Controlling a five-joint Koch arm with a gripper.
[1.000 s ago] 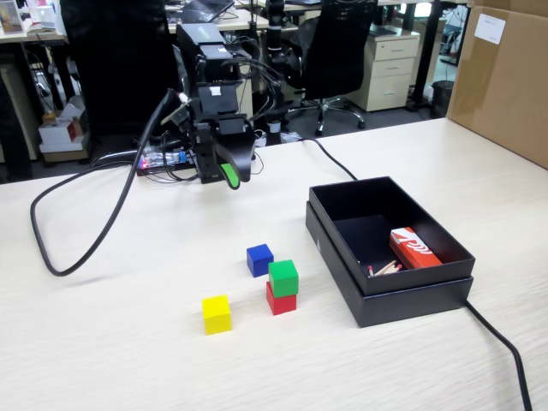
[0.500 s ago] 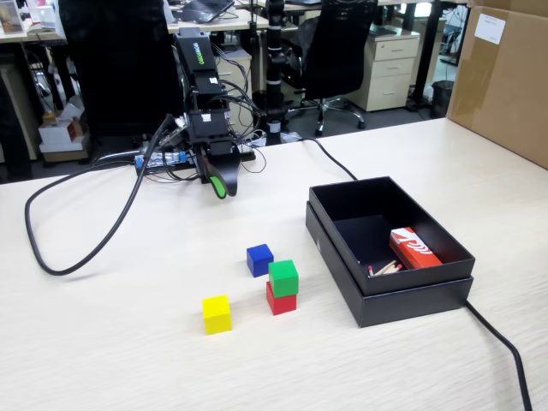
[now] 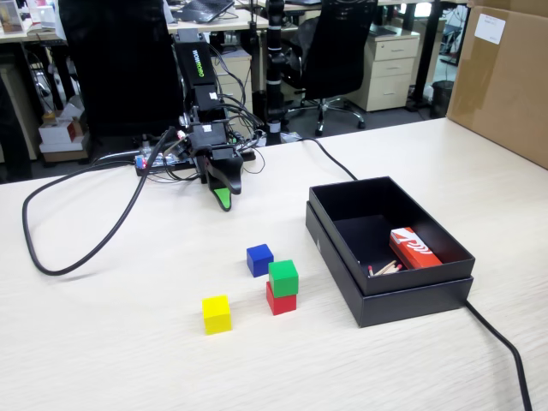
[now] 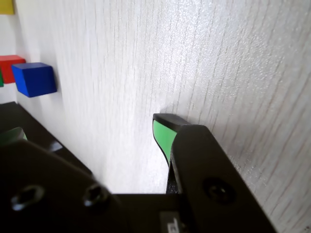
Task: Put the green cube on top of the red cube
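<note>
Jaws (image 3: 223, 201): you see them at the far side of the tabletop (image 3: 128, 360), pointing down, tip close to or touching the surface. In the fixed view only one green-tipped finger shows; in the wrist view (image 4: 146, 141) the green tip stands at centre and a second dark jaw lies at lower left with a wide strip of bare tabletop between, so you can read them as parted. They hold nothing.

Green cube (image 3: 283, 276): sits on top of the red cube, well apart from the jaws, nearer the camera and to their right in the fixed view. In the wrist view only a sliver at the left edge may be it; you cannot tell.

Red cube (image 3: 279, 301): rests on the tabletop under the green cube; in the wrist view (image 4: 10, 68) it shows at upper left.

Blue cube (image 3: 259, 259): just beside the stack, on the side toward the jaws; apart from both cubes as far as you can tell.

Yellow cube (image 3: 217, 314): left of the stack in the fixed view, farthest from the jaws.

Box (image 3: 411, 295): black, open, right of the cubes; it holds a red-and-white packet (image 3: 414, 248).

Cable (image 3: 77, 244): black, loops across the tabletop left of the jaws.
</note>
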